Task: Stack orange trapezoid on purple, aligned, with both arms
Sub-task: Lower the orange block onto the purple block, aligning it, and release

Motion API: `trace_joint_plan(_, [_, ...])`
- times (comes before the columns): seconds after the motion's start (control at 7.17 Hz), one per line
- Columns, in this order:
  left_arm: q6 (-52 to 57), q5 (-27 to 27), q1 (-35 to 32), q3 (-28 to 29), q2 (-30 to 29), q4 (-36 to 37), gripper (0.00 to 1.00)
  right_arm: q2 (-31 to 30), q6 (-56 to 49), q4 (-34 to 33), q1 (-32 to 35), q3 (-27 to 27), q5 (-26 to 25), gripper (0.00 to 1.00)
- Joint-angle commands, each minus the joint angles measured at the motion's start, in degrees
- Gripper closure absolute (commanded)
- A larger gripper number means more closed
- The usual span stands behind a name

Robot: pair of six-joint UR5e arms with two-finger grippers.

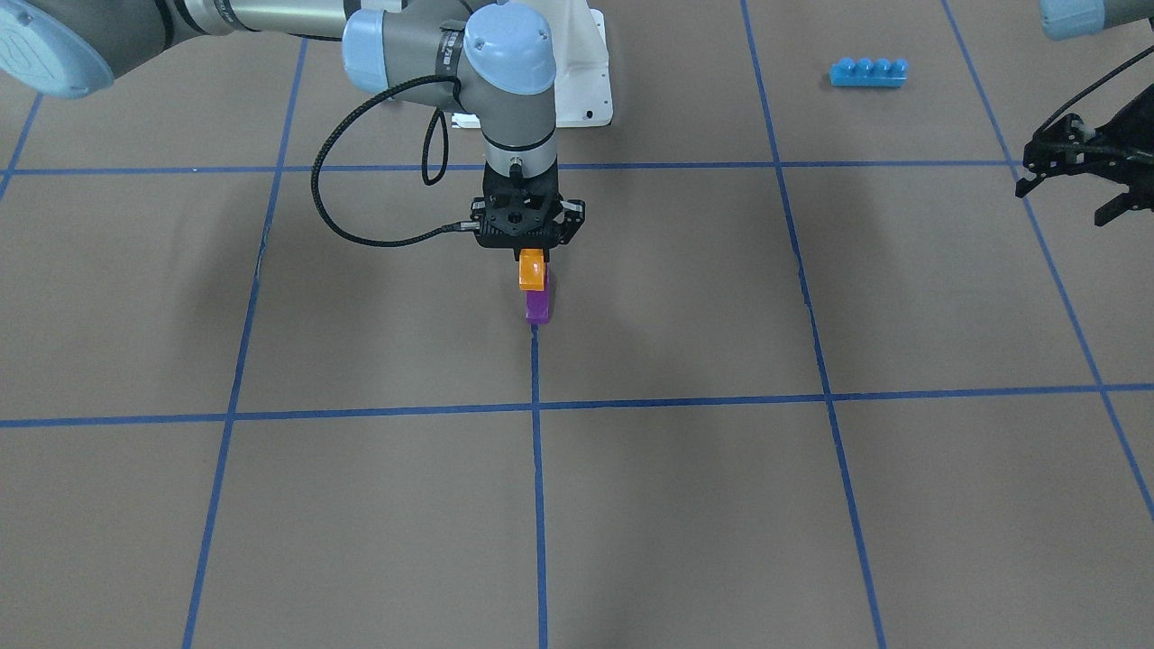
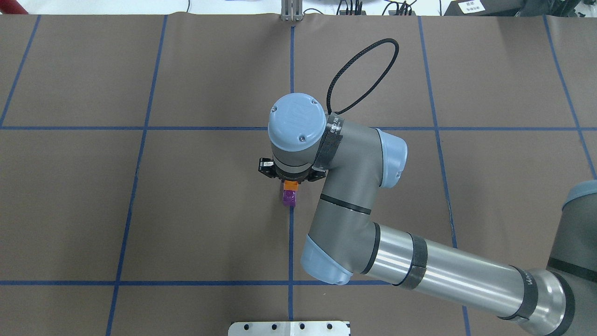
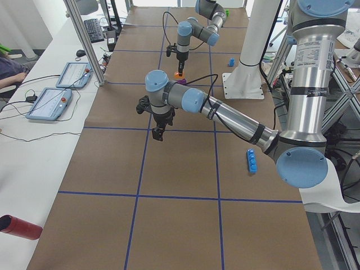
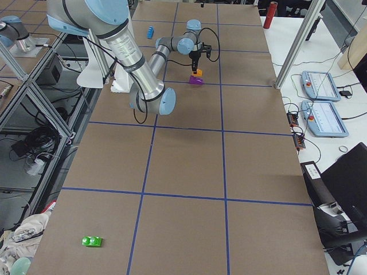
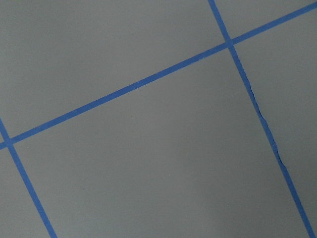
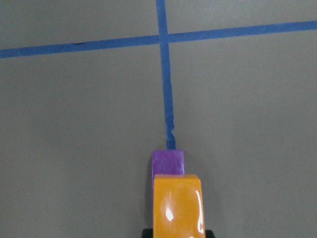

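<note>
orange trapezoid: centre frame, directly over purple; whether seated, cannot tell
right gripper: clenched on orange trapezoid from above, likely steadying alignment
left gripper: released, empty, right edge, out of the way

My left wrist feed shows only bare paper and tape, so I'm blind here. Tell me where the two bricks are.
Observer: The right hand holds the orange brick over the purple brick, near the table's middle.
Operator: Say whether they touch.
Observer: From the right side camera the orange one looks just clear of the purple one; I can't be sure.
Operator: Report my left hand.
Observer: The left hand is open and empty, far off to the side of both bricks.
</note>
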Motion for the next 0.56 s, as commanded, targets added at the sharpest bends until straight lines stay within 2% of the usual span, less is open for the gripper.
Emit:
trace_joint_plan(0.0, [0.00,0.00,0.06,0.04,0.00,0.00,0.00,0.02,0.00,-0.08,-0.36,-0.52,-0.40,1.00])
trace_joint_plan(0.42, [-0.09,-0.35,0.23,0.21,0.00,0.00,0.00,0.02,0.00,-0.16,-1.15,-0.52,-0.48,1.00])
